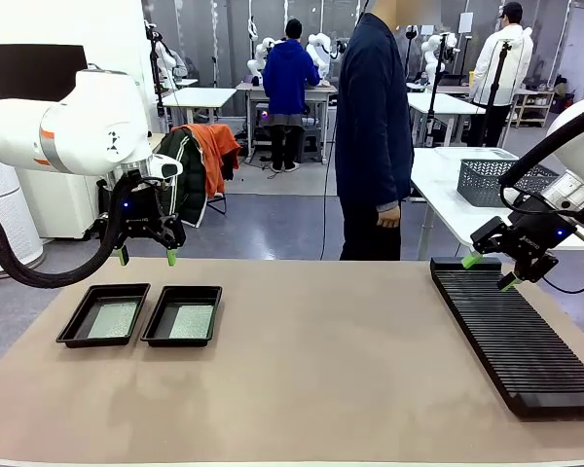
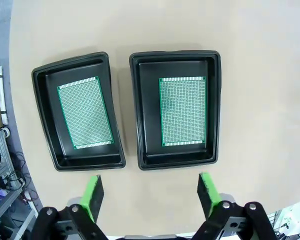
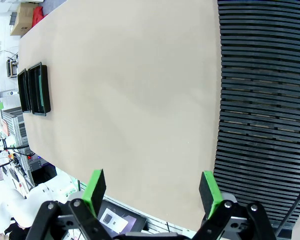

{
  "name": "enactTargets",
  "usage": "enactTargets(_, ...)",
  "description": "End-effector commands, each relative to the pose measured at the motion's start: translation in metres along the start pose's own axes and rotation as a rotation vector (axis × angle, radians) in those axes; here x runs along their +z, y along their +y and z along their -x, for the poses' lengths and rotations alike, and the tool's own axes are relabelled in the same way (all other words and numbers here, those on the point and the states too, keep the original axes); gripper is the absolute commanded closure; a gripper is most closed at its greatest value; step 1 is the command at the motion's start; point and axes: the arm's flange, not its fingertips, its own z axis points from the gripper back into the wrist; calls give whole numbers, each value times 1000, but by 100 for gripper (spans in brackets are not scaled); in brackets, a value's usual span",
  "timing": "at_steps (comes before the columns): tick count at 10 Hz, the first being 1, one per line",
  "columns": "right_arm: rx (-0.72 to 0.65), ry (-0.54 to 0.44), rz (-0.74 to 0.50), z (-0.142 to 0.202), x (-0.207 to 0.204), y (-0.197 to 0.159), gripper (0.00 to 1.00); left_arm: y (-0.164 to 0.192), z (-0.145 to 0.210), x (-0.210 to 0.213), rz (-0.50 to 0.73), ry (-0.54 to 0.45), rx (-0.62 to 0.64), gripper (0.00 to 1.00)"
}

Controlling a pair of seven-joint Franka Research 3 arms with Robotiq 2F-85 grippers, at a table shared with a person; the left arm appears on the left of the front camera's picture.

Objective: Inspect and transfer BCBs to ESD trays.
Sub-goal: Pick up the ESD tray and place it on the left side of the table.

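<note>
Two black ESD trays sit side by side at the table's left: one (image 1: 104, 315) (image 2: 80, 112) further left, the other (image 1: 183, 315) (image 2: 176, 109) beside it. Each holds a pale green BCB lying flat on its floor, one (image 1: 113, 319) (image 2: 85, 112) and the other (image 1: 191, 321) (image 2: 183, 111). My left gripper (image 1: 147, 257) (image 2: 150, 192) hangs open above the trays' near edge, nothing between its fingers. My right gripper (image 1: 490, 272) (image 3: 152, 190) is open over the table beside the slotted rack, empty. The trays (image 3: 34, 89) appear far off in the right wrist view.
A long black ribbed rack (image 1: 514, 331) (image 3: 262, 110) lies along the table's right side. A person in a dark coat (image 1: 372, 126) stands at the far edge. A grey mesh basket (image 1: 496, 180) sits on a white table behind. The tan mat's middle (image 1: 321, 360) is bare.
</note>
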Motion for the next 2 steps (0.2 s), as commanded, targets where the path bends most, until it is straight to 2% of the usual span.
enactTargets(1,-12,-7,21,1,1,1,0,2,2,-3,1,-6,3,0)
enactTargets(2,-12,-7,21,1,1,1,0,2,2,-3,1,-6,3,0)
